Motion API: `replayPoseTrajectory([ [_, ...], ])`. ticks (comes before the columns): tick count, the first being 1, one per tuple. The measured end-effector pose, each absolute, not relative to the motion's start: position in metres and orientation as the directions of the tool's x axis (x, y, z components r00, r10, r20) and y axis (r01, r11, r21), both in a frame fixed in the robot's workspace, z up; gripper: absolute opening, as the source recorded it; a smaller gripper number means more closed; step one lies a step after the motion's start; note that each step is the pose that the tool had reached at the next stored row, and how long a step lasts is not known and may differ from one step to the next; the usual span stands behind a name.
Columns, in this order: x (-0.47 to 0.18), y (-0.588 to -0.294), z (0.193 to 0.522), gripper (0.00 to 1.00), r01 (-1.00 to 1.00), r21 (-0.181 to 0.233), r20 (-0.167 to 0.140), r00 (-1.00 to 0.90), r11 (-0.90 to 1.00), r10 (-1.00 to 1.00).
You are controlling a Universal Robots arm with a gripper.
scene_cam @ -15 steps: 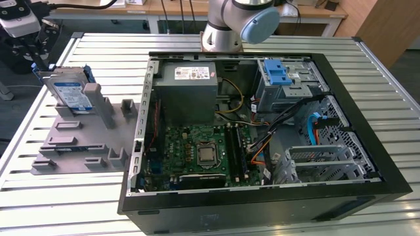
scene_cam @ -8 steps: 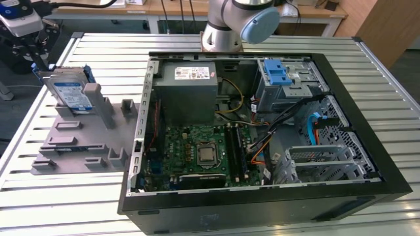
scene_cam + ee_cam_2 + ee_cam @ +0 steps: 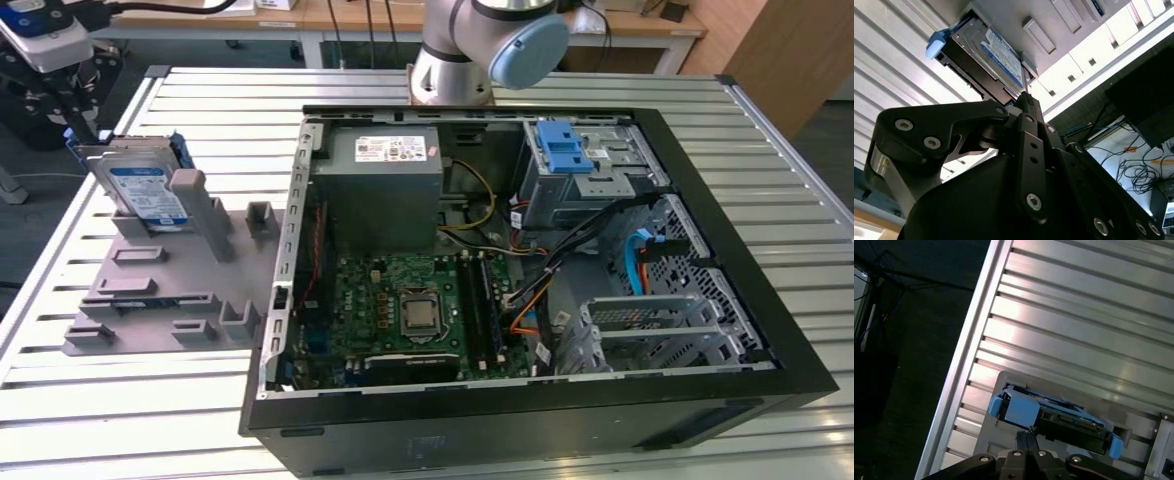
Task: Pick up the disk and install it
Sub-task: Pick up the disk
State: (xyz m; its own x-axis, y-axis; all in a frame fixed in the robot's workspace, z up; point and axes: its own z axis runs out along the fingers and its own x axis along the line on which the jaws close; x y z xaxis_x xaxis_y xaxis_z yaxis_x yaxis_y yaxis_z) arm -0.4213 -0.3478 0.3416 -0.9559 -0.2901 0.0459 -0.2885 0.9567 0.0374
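The work stands at the pick-up step: nothing has been grasped, and the disk [image 3: 144, 190] sits untouched outside the computer. It stands on edge, leaning slightly, in a slot of a grey holder [image 3: 160, 290] that lies on the slatted metal desk [image 3: 147, 410], at the exterior view's left and just beside the open tower case [image 3: 534, 432]. The disk's white-and-blue label faces the camera there, and its blue frame shows along the edges. The hand [image 3: 78, 118] hangs above the disk and a little toward the exterior view's left, near it but apart from it. In both wrist views its fingers look pressed together at the tips and pinch nothing, with the hand [image 3: 1024, 98] aimed toward the disk [image 3: 999, 55] in the second wrist view. In the first wrist view the hand [image 3: 1027, 433] points at the disk's [image 3: 1064, 421] connector edge. By my judgement, a grasp here calls for the fingers to part first. They would then have to come down square over the thin upper edge so that the disk lifts straight out of its slot without tipping the holder. The holder's other slots and posts look unoccupied, except for a long narrow slot that holds a thin part like a memory stick. The case lies on its side with its panel off. It holds a grey power supply [image 3: 387, 170], a green motherboard [image 3: 400, 300], loose cables [image 3: 587, 240], a metal drive bay with a blue latch [image 3: 566, 150] and a perforated drive cage [image 3: 641, 325].
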Motion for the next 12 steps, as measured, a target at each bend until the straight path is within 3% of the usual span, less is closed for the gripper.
replayPoseTrajectory([
  [12,-0.4213,-0.3479,0.3416,0.11,-0.366,0.037,0.046,-0.929,0.93,-0.368],
])
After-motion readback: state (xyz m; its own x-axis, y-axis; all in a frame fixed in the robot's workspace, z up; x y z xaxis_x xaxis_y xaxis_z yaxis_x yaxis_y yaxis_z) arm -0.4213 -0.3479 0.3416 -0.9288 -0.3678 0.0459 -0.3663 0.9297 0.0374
